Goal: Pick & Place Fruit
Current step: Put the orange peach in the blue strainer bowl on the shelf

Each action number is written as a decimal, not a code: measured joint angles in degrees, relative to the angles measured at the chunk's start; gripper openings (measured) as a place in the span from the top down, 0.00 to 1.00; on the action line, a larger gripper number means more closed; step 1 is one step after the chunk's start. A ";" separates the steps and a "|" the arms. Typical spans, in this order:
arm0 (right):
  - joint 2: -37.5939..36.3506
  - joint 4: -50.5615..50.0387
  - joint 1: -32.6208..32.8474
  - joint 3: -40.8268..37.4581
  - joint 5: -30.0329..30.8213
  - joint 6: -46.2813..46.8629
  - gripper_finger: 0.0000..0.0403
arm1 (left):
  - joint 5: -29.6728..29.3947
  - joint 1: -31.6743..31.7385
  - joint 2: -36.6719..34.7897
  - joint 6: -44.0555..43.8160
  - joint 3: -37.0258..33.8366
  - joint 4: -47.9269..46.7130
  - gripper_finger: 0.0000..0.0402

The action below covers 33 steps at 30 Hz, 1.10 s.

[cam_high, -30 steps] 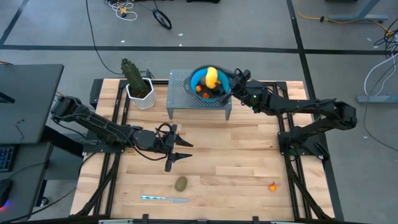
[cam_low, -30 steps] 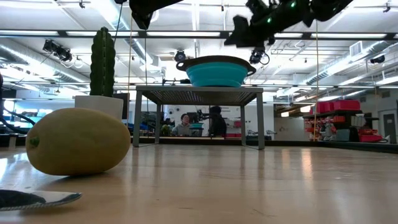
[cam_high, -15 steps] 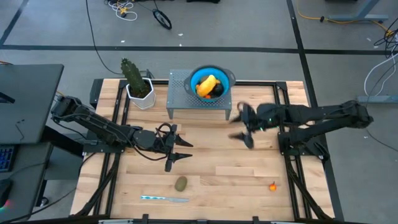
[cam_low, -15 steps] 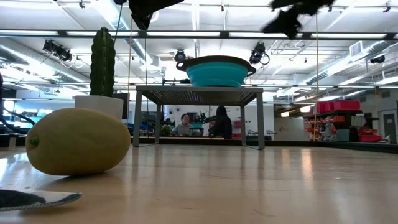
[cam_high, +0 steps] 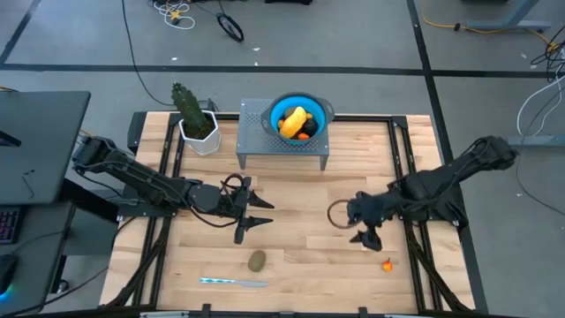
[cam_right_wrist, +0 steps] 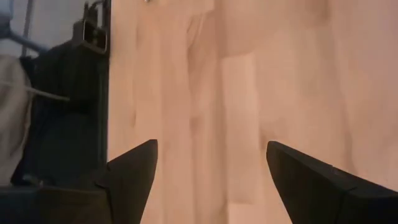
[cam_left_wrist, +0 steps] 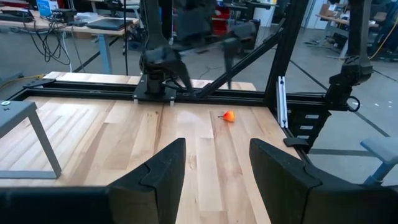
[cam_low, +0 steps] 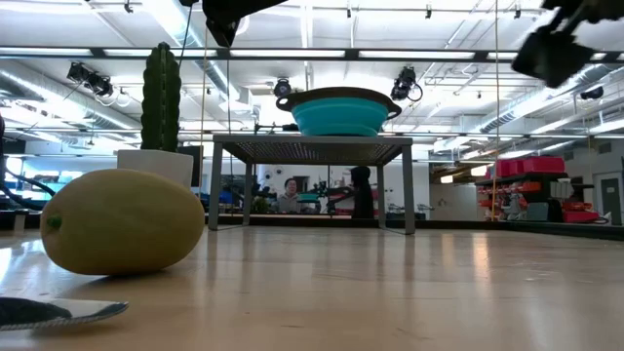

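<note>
Most of the fruit sits in the blue bowl (cam_high: 297, 121) on the grey stand (cam_high: 256, 146) at the far centre of the table (cam_high: 300, 203): a yellow-orange oblong (cam_high: 294, 120), orange bits (cam_high: 304, 135) and a dark ball partly hidden beneath them. Two pieces lie loose on the table: an olive oval (cam_high: 257, 261) at near centre-left, just beyond the knife (cam_high: 231, 283), and one orange bit (cam_high: 387, 264) at near right.

The right gripper (cam_high: 364, 226) hovers over the table just left of and beyond the orange bit, fingers spread wide and empty. The left gripper (cam_high: 252, 215) waits at centre-left, beyond the oval, also parted and empty.

Judged next target: the orange bit. Risks:
- The bit is tiny. A wide, off-centre closure can flick it away or off the near edge.
- A descent too deep drives the fingertips into the wood.
- The oval is smooth and rounded; a glancing finger may roll it onto the knife.
</note>
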 joint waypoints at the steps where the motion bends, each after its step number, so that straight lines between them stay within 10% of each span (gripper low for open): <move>1: 0.58 -0.13 1.24 0.00 0.02 1.27 0.23 | 0.00 0.01 0.00 0.00 0.00 -0.03 0.53; 20: 9.46 -11.25 24.10 0.00 -4.78 36.47 0.23 | 0.00 0.00 0.02 -0.96 0.00 -0.05 0.53; 33: 18.76 -10.14 33.53 0.00 1.53 37.08 0.23 | 0.00 0.02 0.00 -0.52 0.00 -0.07 0.53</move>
